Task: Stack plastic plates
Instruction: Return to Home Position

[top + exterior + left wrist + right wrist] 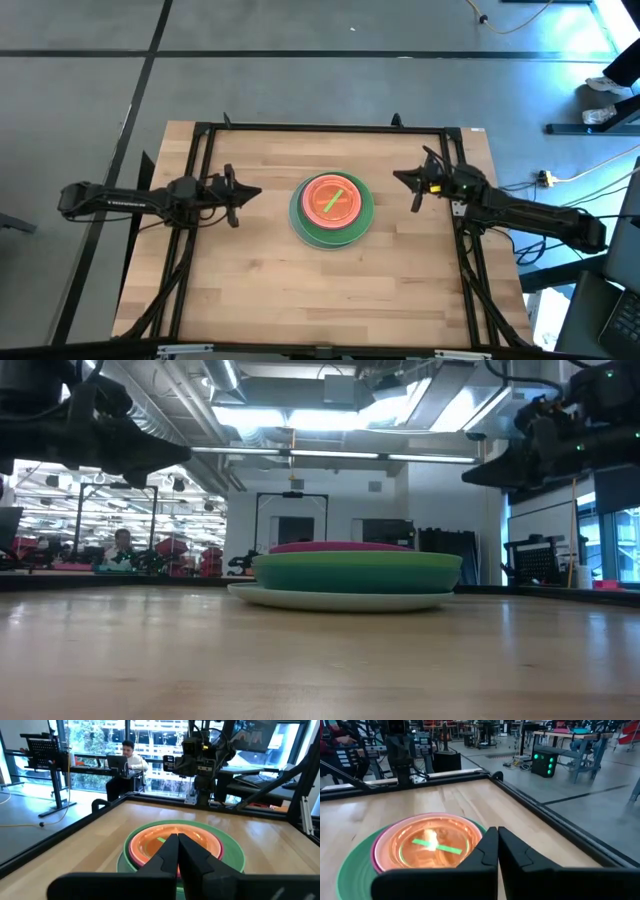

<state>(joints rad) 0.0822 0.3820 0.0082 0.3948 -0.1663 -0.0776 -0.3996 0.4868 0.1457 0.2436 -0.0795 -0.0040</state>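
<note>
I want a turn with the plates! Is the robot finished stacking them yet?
Looks almost finished. Done: the plates sit in one pile in the middle of the table, none loose around it. In hand: nothing; the left claw and right claw are shut and empty, apart from the pile. Left: probably just parking the arms.

a wooden table bears one plate stack.
</note>
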